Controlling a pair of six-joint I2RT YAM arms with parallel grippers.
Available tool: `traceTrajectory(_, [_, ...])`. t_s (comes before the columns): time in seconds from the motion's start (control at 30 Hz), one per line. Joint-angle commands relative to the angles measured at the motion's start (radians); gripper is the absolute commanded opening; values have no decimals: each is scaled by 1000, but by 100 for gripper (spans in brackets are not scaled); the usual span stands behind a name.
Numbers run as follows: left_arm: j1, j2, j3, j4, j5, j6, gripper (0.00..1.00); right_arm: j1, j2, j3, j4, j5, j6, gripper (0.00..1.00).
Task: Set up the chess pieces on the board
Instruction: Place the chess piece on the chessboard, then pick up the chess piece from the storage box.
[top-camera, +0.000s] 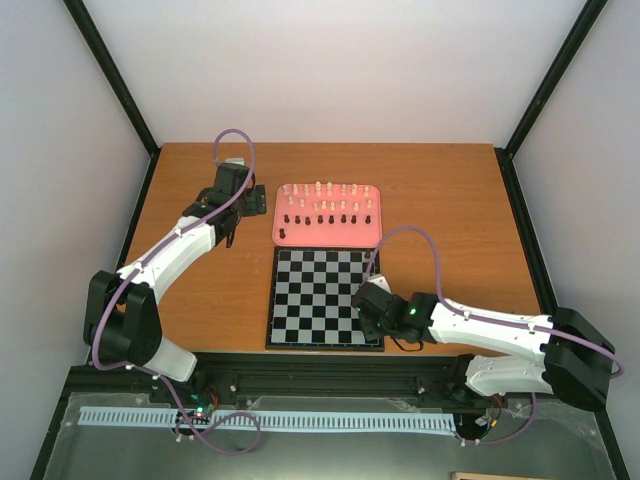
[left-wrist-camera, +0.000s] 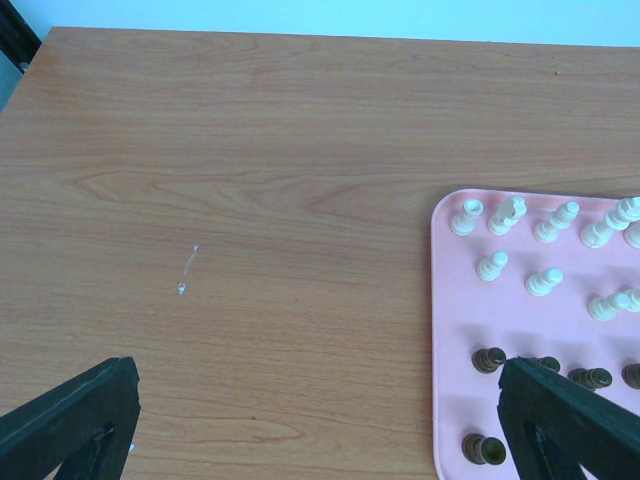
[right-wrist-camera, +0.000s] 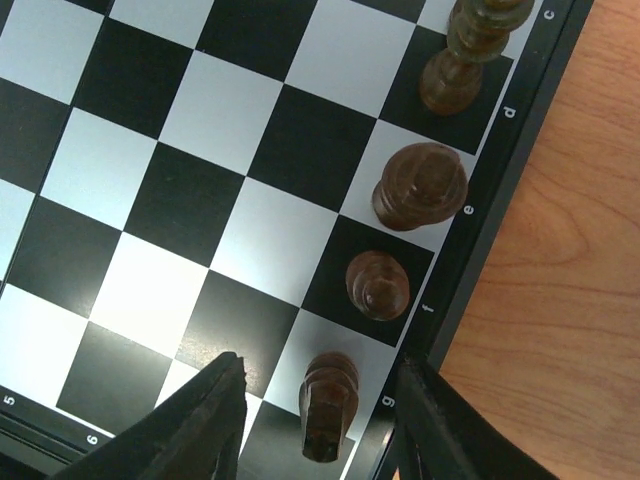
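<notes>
Right claw: the right claw (right-wrist-camera: 318, 365) is partly parted, one finger on each side of a dark piece (right-wrist-camera: 328, 408). We see a strip of board on both sides of the piece, so we judge it is not gripped.
Piece in the gap: it stands upright on the square lettered g, in the edge row of the board (right-wrist-camera: 250, 150). It may be a knight, but from straight above we cannot be sure.
Neighbours: three more dark pieces stand in the same edge row, a small one on f (right-wrist-camera: 377, 285), a stout one on e (right-wrist-camera: 420, 185) and a tall one on d (right-wrist-camera: 465, 60). Each has its own square and none touch.
Left claw: the left claw (left-wrist-camera: 320, 410) is wide and empty. It hovers over bare bench (left-wrist-camera: 250, 150) just beside the pink tray (left-wrist-camera: 450, 320).
Tray: cream pieces (left-wrist-camera: 505, 215) stand in the far rows and dark ones (left-wrist-camera: 488, 360) in the nearer rows, so most chess pieces are not yet on the board.
Handling: we judge the pieces light, stiff and smooth, with narrow bases that tip easily.
Where to hold: low on the stem, with the fingers square across it, not on the head.
Risk: the f piece is near, so a claw that drifts sideways could knock it.
</notes>
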Motion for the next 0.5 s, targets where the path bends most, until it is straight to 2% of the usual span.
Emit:
traceTrajectory(0.0, [3,-13,20,13,-4,-6,100,16,-27,20,-21,36,11,44])
traceTrajectory(0.17, [2,-17,21,11,-2,-5,100,20,-64,123,-98,92,-14,47])
traceTrajectory(0.23, [2,-21,20,11,2,-5,100,20,-52,189,-105,125,-51,54])
traceTrajectory(0.37, [2,-33,15,13,8,-8,100,15,80,361,-74,180,-148,67])
traceTrajectory(0.47, [2,-51,8,15,11,-10,100,-20,221,497,-24,150,-227,71])
